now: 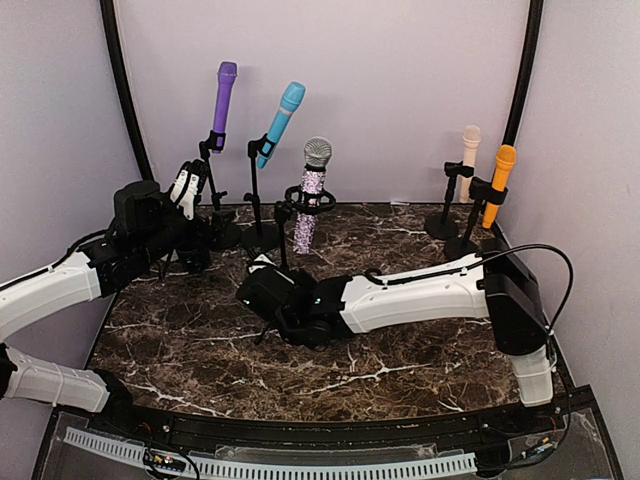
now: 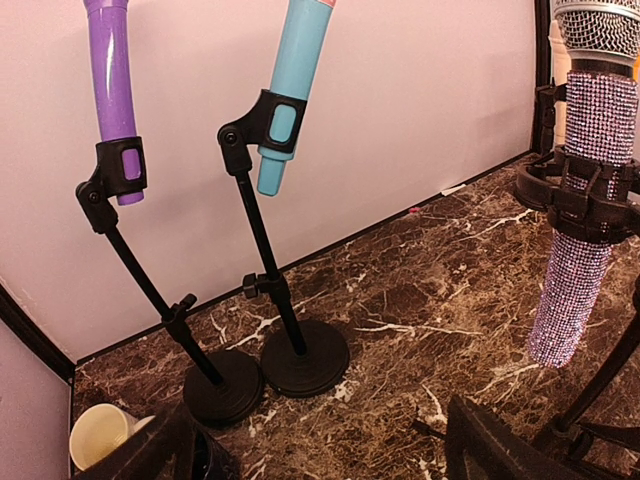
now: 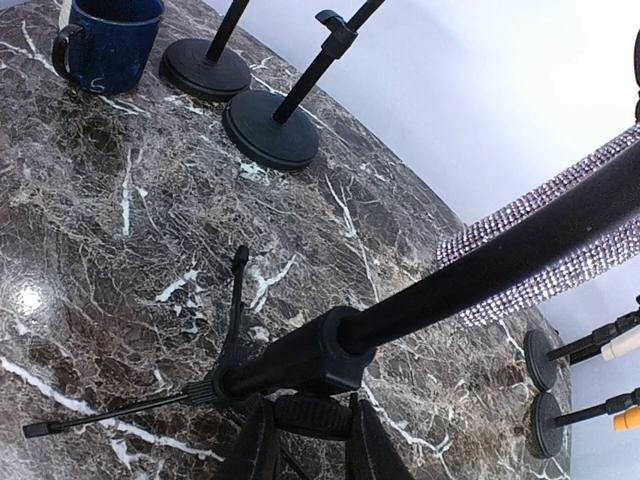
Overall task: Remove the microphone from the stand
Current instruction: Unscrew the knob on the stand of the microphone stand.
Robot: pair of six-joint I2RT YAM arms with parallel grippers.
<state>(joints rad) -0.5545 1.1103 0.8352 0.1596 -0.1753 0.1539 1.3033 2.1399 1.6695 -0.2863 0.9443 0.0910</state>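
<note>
Right gripper (image 3: 308,425) clamps tight on the tripod stand (image 3: 300,362), low on its pole. The glittery silver microphone (image 1: 311,200) sits in the stand's clip, mid-table. Left gripper (image 1: 187,187) hangs wide open beside the purple microphone (image 1: 222,95).

Lab test booth; plain enclosing walls (image 1: 400,80); marble table (image 1: 200,350).
</note>
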